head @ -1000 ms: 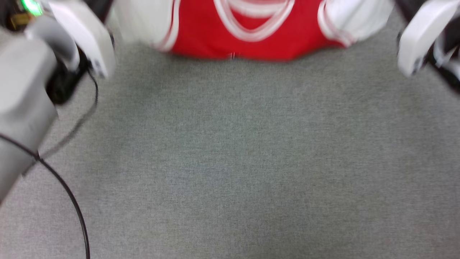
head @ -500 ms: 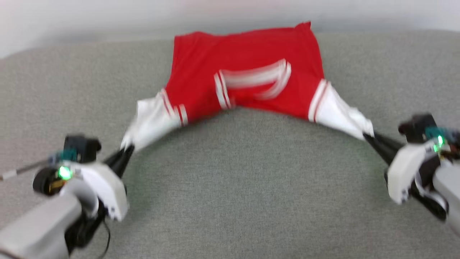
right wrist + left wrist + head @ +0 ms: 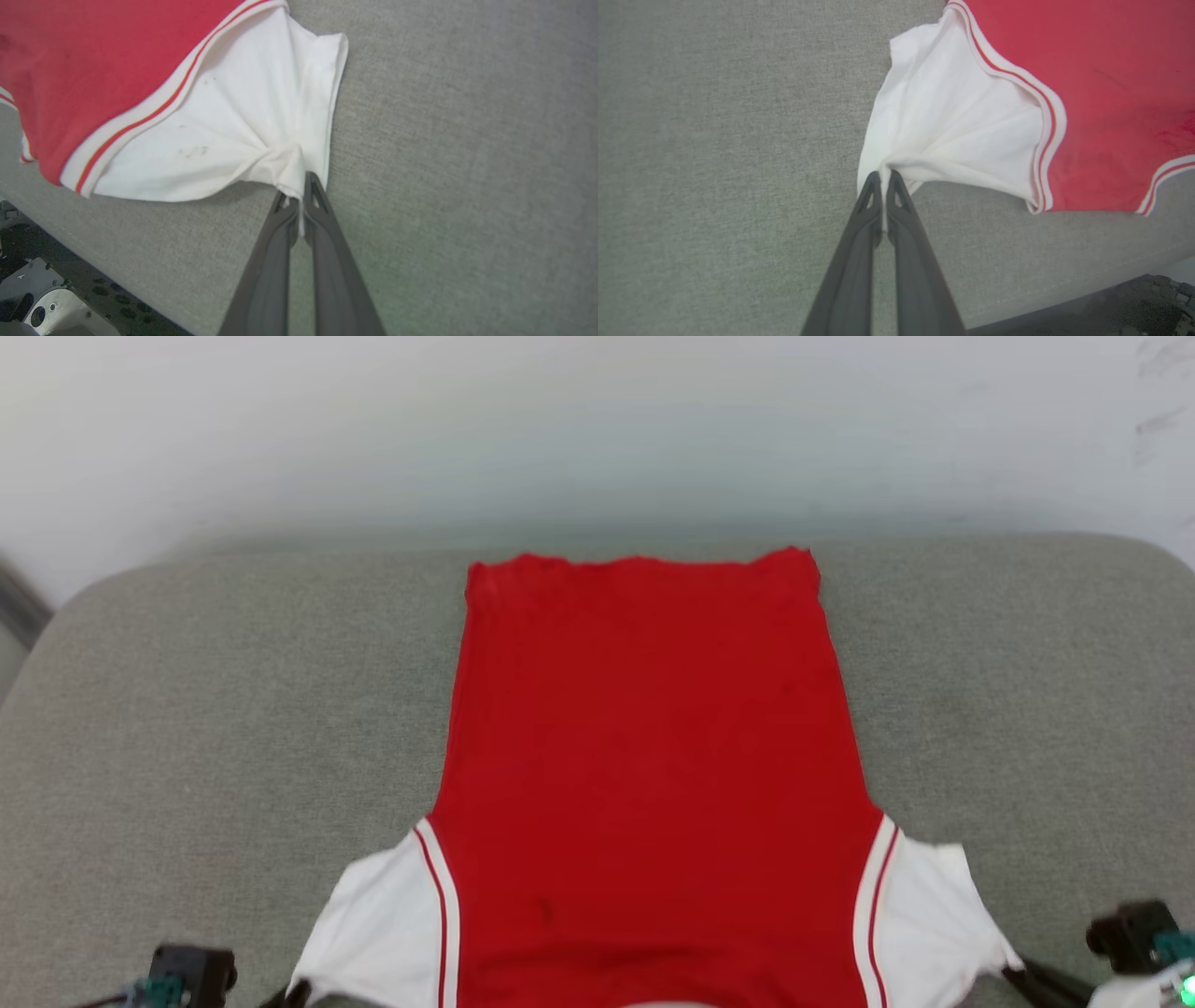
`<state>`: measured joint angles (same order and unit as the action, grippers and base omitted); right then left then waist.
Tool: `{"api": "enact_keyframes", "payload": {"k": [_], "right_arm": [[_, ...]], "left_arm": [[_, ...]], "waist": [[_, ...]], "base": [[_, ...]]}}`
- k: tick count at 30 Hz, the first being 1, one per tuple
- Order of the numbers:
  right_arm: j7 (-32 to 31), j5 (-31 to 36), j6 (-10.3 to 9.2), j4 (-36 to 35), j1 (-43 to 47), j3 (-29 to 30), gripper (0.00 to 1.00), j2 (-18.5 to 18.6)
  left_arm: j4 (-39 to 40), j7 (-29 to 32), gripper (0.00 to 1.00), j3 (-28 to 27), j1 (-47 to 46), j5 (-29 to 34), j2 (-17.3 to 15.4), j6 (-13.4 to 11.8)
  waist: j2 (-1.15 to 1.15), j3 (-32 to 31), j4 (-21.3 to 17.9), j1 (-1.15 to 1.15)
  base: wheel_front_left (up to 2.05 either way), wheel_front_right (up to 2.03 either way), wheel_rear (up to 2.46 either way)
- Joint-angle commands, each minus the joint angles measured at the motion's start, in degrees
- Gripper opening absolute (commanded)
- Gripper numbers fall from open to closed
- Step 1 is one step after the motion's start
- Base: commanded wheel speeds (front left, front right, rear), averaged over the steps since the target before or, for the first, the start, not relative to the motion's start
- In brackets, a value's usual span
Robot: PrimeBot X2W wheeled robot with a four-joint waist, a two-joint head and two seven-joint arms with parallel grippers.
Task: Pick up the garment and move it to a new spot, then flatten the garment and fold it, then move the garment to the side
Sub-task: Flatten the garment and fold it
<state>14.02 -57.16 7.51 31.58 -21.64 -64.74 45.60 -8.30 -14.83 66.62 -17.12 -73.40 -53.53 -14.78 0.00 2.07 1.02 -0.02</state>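
The garment (image 3: 644, 765) lies spread flat on the grey cushioned surface (image 3: 187, 709), plain red side up, hem toward the far edge, no lettering showing. Its two white sleeves reach toward the near corners. My left gripper (image 3: 883, 179) is shut on the bunched tip of one white sleeve (image 3: 952, 121). My right gripper (image 3: 299, 189) is shut on the tip of the other white sleeve (image 3: 243, 116). In the head view the left gripper (image 3: 297, 994) sits at the bottom left and the right gripper (image 3: 1018, 973) at the bottom right, each at a sleeve corner.
A pale wall (image 3: 597, 420) rises behind the surface's rounded far edge. The near edge of the surface (image 3: 1064, 298) runs close below both sleeves, with the robot's dark base (image 3: 42, 289) beyond it. Bare grey fabric flanks the garment on both sides.
The head camera has swung upward, so the whole picture shifted. The garment went from arched and bunched between the grippers to stretched out flat, both grippers still holding the sleeves.
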Motion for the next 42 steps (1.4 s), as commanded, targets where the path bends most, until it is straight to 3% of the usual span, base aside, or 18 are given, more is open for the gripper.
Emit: {"api": "enact_keyframes", "payload": {"k": [1, 4, 13, 14, 15, 16, 25, 30, 35, 42], "right_arm": [[-0.35, -0.40, -0.04, -0.68, 2.08, 0.43, 0.00, 0.76], [-1.54, -0.81, -0.04, -3.10, 6.89, 1.43, 0.00, 2.35], [-6.54, -1.60, -0.05, -7.66, 14.66, 7.98, 0.00, 3.43], [-7.42, -1.90, -0.05, -7.83, 14.89, 9.12, 0.30, 2.98], [-7.98, -1.94, -0.04, -8.32, 14.68, 10.40, 0.86, 2.64], [-8.39, -1.57, -0.04, -8.72, 13.92, 11.92, 1.00, 2.61], [-11.64, 5.84, -0.04, -14.98, 2.87, 29.17, 1.00, 4.82], [-18.58, 9.96, -0.04, -18.82, -6.62, 39.14, 1.00, 3.22], [-32.02, 13.16, -0.04, -19.03, -16.97, 43.79, 1.00, 1.35], [-59.23, 10.79, -0.04, -16.89, -30.97, 40.53, 1.00, 0.59]], "left_arm": [[0.36, -0.31, 0.00, -0.08, 1.54, -0.38, -0.42, -0.72], [1.24, -0.43, 0.00, -0.73, 5.32, -0.07, -1.26, -2.43], [5.70, -0.41, 0.00, -7.54, 12.22, 1.35, 1.48, -4.19], [6.20, -0.37, 0.00, -8.79, 12.57, 1.51, 1.86, -4.16], [6.68, -0.38, 0.00, -9.71, 12.89, 2.10, 2.02, -4.14], [7.06, -0.38, 0.00, -10.31, 13.17, 2.94, 1.99, -4.38], [14.28, -0.38, 0.00, -14.67, 10.58, 8.79, 2.73, -6.83], [17.44, -0.38, 0.00, -15.48, 8.23, 11.67, 3.01, -7.96], [18.77, -0.38, 0.00, -16.95, 5.31, 14.16, 5.40, -8.37], [18.23, -0.38, 0.00, -18.38, 0.91, 17.65, 9.18, -6.91]], "waist": [[0.00, -1.10, 0.21, 0.02], [0.00, -2.01, 0.26, 0.02], [0.00, -2.36, 0.54, 0.02], [0.00, -2.33, 0.63, 0.02], [0.00, -2.30, 0.68, 0.02], [0.00, -2.16, 0.68, 0.02], [0.00, 1.84, 2.01, 0.02], [0.00, 6.51, 3.80, 0.02], [0.00, 12.47, 6.25, 0.02], [0.00, 20.86, 9.72, 0.02]], "base": [[0.00, 0.00, 0.00], [0.00, 0.00, 0.00], [0.00, 0.00, 0.00], [0.00, 0.00, 0.00], [0.00, 0.00, 0.00], [0.00, 0.00, 0.00], [0.00, 0.00, 0.00], [0.00, 0.00, 0.00], [0.00, 0.00, 0.00], [0.00, 0.00, 0.00]]}}
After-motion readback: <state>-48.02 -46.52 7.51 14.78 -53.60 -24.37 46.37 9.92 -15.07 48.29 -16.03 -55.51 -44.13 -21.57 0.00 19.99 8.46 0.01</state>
